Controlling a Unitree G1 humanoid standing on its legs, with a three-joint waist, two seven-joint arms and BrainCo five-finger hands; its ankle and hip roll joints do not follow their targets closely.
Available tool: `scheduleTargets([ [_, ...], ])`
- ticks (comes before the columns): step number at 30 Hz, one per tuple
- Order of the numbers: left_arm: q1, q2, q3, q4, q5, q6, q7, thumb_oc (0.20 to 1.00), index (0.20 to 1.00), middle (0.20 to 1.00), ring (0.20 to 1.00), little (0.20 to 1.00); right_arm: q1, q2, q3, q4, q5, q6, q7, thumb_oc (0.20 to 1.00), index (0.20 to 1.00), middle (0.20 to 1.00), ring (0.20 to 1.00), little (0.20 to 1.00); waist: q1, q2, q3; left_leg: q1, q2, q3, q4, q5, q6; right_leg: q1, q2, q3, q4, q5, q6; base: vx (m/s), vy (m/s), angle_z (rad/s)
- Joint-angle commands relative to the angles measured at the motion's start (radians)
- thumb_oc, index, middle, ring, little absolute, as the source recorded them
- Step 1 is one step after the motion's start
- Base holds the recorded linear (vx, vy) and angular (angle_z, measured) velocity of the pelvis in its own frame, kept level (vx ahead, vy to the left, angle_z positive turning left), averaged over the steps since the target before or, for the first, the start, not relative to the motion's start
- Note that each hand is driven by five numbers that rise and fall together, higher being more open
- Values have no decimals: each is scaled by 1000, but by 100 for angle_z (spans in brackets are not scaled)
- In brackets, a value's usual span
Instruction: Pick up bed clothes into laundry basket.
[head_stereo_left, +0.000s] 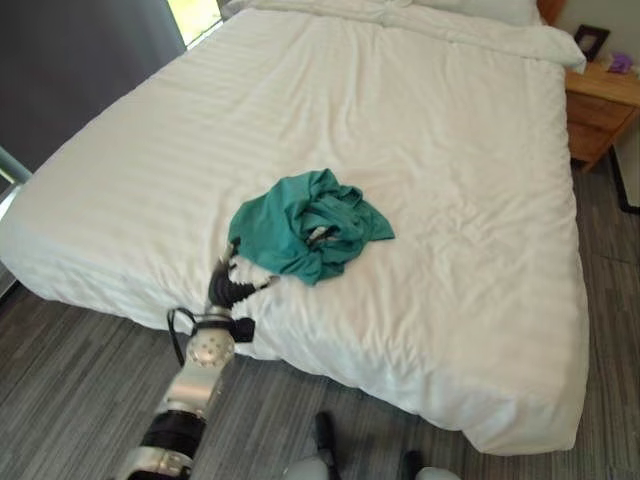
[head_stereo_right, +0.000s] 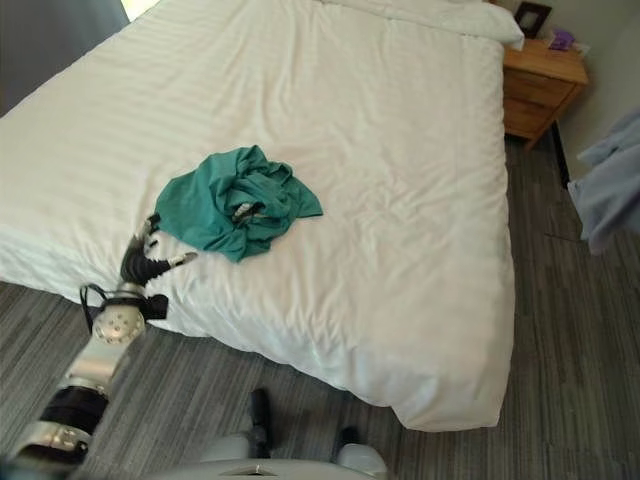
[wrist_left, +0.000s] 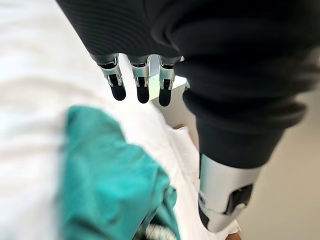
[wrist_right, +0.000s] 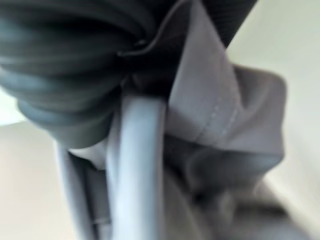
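A crumpled teal garment (head_stereo_left: 300, 225) lies on the white bed (head_stereo_left: 450, 150), near its front edge. My left hand (head_stereo_left: 228, 283) reaches over that edge and stands just at the garment's near left corner, its fingers (wrist_left: 142, 82) straight and apart from the teal cloth (wrist_left: 105, 185), holding nothing. In the right wrist view, my right hand (wrist_right: 75, 75) holds a grey cloth (wrist_right: 225, 125), its folds hanging from the hand. The same grey cloth (head_stereo_right: 610, 185) shows at the right edge of the right eye view.
A wooden nightstand (head_stereo_left: 600, 105) stands at the bed's far right corner, with a small frame and a purple thing on top. Grey striped floor (head_stereo_left: 80, 390) runs along the front and right sides of the bed. A dark curtain (head_stereo_left: 70, 60) hangs at the far left.
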Motion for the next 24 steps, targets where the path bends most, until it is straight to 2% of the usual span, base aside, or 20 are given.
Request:
scheduleTargets([
  [1,-275,176,-65,106,274,65,121,1000,1000,1000,1000,1000,129,-20,-125,-11,-74,-15,-17,200,200,200,200,200,-45,-81,-47,105,76,73,4,-136,-115,-34,-153,15,-76,188,129,37,47,-19],
  [2,-285,176,-73,114,275,64,124,1000,1000,1000,1000,1000,136,-16,-133,-11,-75,-15,-18,200,200,200,200,200,-40,-83,-45,105,76,75,4,-137,-115,-35,-152,17,-76,189,129,22,49,-35],
  [5,-419,216,-138,294,327,130,142,1000,1000,1000,1000,1000,164,31,-112,9,-113,4,-7,200,200,200,200,200,-68,-72,-34,117,80,117,4,-142,-113,-62,-151,23,-65,214,129,3,45,-38],
  [6,-471,219,-170,388,338,151,143,1000,1000,1000,1000,1000,164,55,-91,21,-123,7,-4,200,200,200,200,200,-79,-68,-30,121,83,133,4,-142,-113,-73,-151,22,-62,222,129,10,58,-52],
  [7,-581,226,-256,583,364,185,143,1000,1000,1000,1000,1000,131,83,-33,74,-132,10,-12,200,200,200,200,200,-95,-66,-14,130,91,167,4,-146,-115,-87,-148,16,-60,235,129,-13,50,-52],
  [9,-668,239,-318,735,401,218,126,1000,1000,1000,1000,1000,115,92,-6,85,-142,11,-13,200,200,200,200,200,-122,-66,-3,124,96,196,4,-141,-118,-117,-148,9,-63,252,129,-32,33,-74],
  [10,-675,239,-322,739,400,216,127,1000,1000,1000,1000,1000,115,93,-7,86,-143,11,-13,200,200,200,200,200,-121,-68,-4,119,96,197,4,-135,-118,-122,-148,10,-63,257,129,-25,46,-75],
  [11,-718,235,-347,852,424,240,106,1000,1000,1000,1000,1000,130,106,-6,86,-147,10,-15,200,200,200,200,200,-143,-67,7,108,100,212,4,-135,-121,-145,-147,10,-68,265,129,-46,38,-51],
  [13,-747,236,-364,892,431,246,101,1000,1000,1000,1000,1000,150,111,-25,83,-147,9,-19,200,200,200,200,200,-149,-70,12,92,102,215,4,-131,-122,-165,-147,12,-70,274,129,-54,32,-47],
  [14,-767,231,-376,952,460,263,83,1000,1000,1000,1000,1000,205,129,-70,71,-145,10,-23,200,200,200,200,200,-173,-74,26,55,106,214,4,-122,-125,-206,-146,18,-77,278,129,-86,28,-64],
  [17,-773,207,-420,1032,528,273,22,1000,1000,1000,1000,1000,252,162,-116,61,-102,2,-23,200,200,200,200,200,-196,-79,51,2,110,202,4,-106,-127,-267,-150,27,-78,283,129,-75,36,-17],
  [18,-756,196,-428,1066,564,277,-5,746,746,746,746,746,280,191,-135,46,-88,-3,-18,200,200,200,200,200,-207,-80,54,-18,114,201,4,-101,-129,-291,-148,36,-78,287,129,-43,18,-8],
  [19,-757,194,-429,1067,565,276,-6,746,746,746,746,746,287,193,-141,44,-88,-2,-18,200,200,200,200,200,-205,-80,51,-21,114,201,4,-101,-129,-294,-148,36,-78,287,129,-47,22,-4],
  [20,-731,178,-435,1116,608,284,-40,558,558,558,558,558,301,218,-161,-4,-67,-11,-19,200,200,200,200,200,-215,-79,56,-50,117,198,4,-95,-129,-324,-148,47,-78,290,129,0,0,0],
  [21,-731,177,-435,1116,608,284,-40,482,482,482,482,482,303,219,-163,-5,-67,-10,-19,200,200,200,200,200,-214,-78,55,-51,117,198,4,-95,-129,-325,-148,47,-78,290,129,-33,56,1],
  [22,-670,163,-413,1149,647,280,-84,260,260,260,260,260,330,240,-195,-82,-53,-33,-15,200,200,200,200,200,-227,-75,64,-62,116,198,4,-97,-128,-344,-149,63,-78,289,129,-1,38,0],
  [23,-669,161,-413,1147,648,280,-85,200,200,200,200,200,339,241,-202,-87,-53,-31,-14,200,200,200,200,200,-225,-74,62,-64,116,198,4,-97,-127,-346,-149,63,-78,289,129,5,68,-5],
  [24,-628,182,-392,1146,669,271,-105,200,200,200,200,200,404,265,-271,-170,-54,-39,-7,200,200,200,200,200,-231,-70,66,-70,114,199,4,-99,-127,-359,-151,71,-78,288,129,18,43,-11],
])
